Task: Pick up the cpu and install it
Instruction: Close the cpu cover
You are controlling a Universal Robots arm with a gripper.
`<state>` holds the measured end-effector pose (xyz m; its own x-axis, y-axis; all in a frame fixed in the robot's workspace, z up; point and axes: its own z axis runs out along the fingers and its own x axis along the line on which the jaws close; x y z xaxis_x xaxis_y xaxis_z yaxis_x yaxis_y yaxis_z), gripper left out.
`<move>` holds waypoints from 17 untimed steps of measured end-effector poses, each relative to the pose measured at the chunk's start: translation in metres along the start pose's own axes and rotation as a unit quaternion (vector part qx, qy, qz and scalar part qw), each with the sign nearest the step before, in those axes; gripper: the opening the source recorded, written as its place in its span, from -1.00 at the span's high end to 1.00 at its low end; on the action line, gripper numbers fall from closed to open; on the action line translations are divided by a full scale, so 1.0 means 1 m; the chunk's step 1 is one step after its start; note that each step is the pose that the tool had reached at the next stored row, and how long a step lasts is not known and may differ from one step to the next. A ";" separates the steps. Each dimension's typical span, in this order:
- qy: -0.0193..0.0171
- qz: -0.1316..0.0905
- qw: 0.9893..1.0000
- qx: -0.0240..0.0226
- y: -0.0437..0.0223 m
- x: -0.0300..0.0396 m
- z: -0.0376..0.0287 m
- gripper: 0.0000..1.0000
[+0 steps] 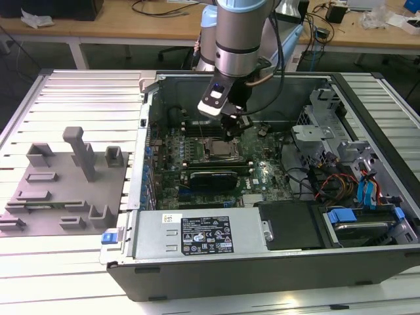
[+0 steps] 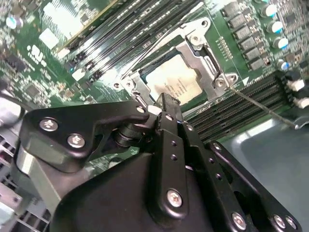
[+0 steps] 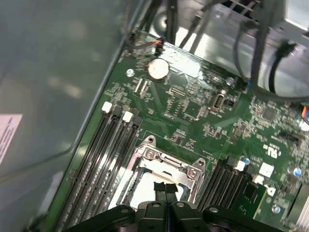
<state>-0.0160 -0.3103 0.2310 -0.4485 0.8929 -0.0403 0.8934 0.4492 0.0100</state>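
Gripper (image 3: pixel 166 189): black linkage, fingertips clenched pad against pad with nothing between them, poised at the edge of the cpu (image 2: pixel 175 83); whether they touch it cannot be told. Closed this way they make one narrow tip, judged suited to nudging rather than carrying. Cpu: silver top up, lying flat inside the socket frame (image 2: pixel 206 63), so the placing looks done. Latch lever (image 2: pixel 263 108): thin rod slanting over the memory slots (image 2: pixel 236 108). Motherboard (image 1: pixel 262 174): carries the socket, flanked by slot banks on both sides. Computer case (image 1: pixel 262 269): lying open side up for reach from above; holds the motherboard, power supply (image 1: pixel 203 233) and drive cage (image 1: pixel 315 125). Grey fixture plate (image 1: pixel 65 190): outside the case, on the exterior view's left, on the slotted table (image 1: pixel 72 98).
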 end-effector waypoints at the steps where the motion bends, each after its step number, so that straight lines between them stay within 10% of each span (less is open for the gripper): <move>1: 0.000 -0.018 1.000 -0.001 0.0000 0.0000 0.0000 0.79; 7: 0.000 -0.080 0.997 -0.003 0.0000 0.0000 0.0000 0.79; 12: 0.001 -0.134 0.991 -0.005 0.0000 0.0000 0.0001 0.79; 15: 0.001 -0.168 0.986 -0.006 0.0000 0.0000 0.0002 0.79; 17: 0.001 -0.200 0.980 -0.008 0.0000 0.0000 0.0002 0.79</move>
<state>-0.0159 -0.3102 0.2307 -0.7626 0.6456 -0.0417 0.6458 0.7634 0.0091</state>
